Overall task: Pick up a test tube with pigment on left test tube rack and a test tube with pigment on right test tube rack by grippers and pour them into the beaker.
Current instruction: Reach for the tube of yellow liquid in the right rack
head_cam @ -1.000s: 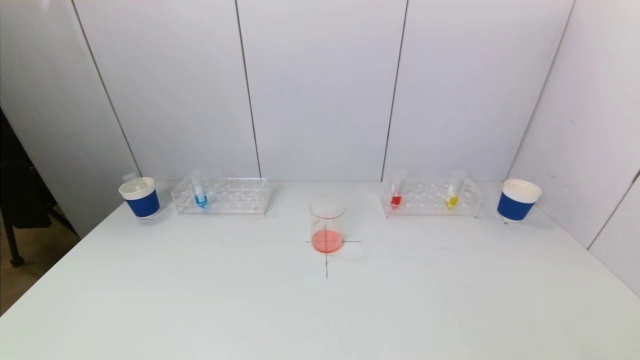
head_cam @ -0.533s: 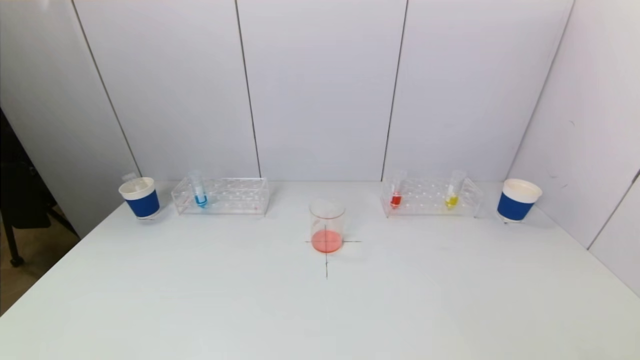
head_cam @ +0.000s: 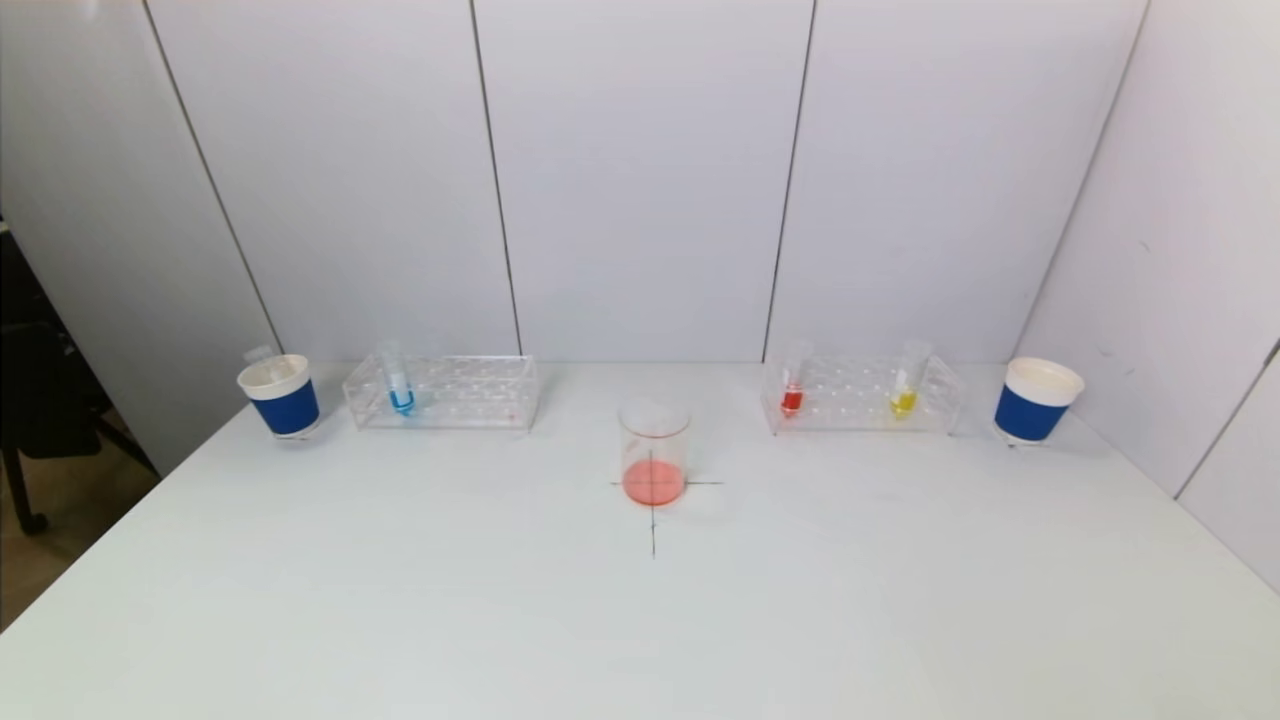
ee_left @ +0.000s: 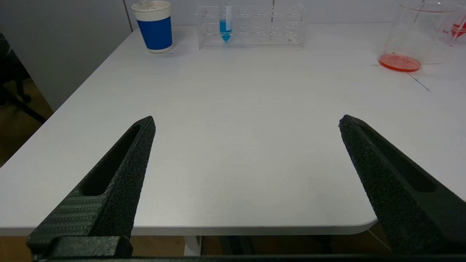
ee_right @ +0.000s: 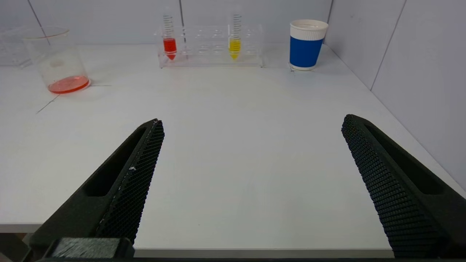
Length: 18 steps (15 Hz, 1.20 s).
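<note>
Beaker (ee_left: 418,34) rim cut off in left wrist view.

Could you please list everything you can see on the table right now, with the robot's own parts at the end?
beaker: one, clear, shallow red liquid, table centre on a cross mark.
left rack: one, clear, back left.
blue tube: one, in left rack.
right rack: one, clear, back right.
red tube: one, in right rack.
yellow tube: one, in right rack.
paper cups: two, blue and white, outside each rack.
table: one, white.
left claw: open, near table edge.
right claw: open, near table edge.
</note>
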{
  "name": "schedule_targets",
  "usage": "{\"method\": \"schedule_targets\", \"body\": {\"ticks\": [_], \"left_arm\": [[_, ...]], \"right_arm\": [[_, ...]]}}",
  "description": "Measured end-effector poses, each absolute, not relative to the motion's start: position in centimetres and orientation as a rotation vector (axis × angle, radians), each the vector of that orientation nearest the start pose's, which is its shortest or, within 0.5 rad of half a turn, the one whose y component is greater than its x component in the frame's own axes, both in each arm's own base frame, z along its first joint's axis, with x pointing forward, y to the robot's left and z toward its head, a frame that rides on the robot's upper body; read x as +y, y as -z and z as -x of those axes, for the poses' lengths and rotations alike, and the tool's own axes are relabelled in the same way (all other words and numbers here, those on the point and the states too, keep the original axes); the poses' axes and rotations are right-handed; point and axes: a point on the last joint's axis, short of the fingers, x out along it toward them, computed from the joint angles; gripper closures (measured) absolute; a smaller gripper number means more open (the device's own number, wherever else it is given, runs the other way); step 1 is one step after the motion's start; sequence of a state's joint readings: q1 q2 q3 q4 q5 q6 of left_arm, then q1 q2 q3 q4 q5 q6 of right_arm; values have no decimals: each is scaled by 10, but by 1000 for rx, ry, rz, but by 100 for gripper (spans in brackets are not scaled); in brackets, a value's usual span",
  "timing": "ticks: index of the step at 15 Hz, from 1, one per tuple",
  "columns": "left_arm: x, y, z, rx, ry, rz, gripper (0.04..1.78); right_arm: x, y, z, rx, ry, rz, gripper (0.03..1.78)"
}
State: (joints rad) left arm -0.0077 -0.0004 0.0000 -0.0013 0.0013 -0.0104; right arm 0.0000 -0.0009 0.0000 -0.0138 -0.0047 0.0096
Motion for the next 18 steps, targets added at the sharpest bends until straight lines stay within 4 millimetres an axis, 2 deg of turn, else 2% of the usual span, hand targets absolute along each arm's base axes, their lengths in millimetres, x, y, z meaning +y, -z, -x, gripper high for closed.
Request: {"method": "schedule_targets", "body": {"ticks": [2,4,7,10,12,14,16,18], "left_arm": [[0,-76,23,-2,6,10,6],[0,-76,23,-2,6,10,6],[0,-76,23,-1,6,10,6],[0,-76,23,-1,7,10,6],[0,-76,23,-1,6,10,6],[0,-76,23,-1,7,10,6],[0,-76,23,-1,7,10,6],[0,-76,23,-1,7,10,6]], "right_arm": [[0,-80,24,-32,-9,22,4],[1,-97,29,-76,-41,24,4],[2,-139,34,-117,-64,28,4],[2,-189,21,-95,-66,27,4],[2,-219,-3,-54,-66,22,4],[1,-240,-38,-6,-63,10,4],[1,-250,-79,44,-58,-1,4],[1,-249,-122,89,-55,-11,4]]}}
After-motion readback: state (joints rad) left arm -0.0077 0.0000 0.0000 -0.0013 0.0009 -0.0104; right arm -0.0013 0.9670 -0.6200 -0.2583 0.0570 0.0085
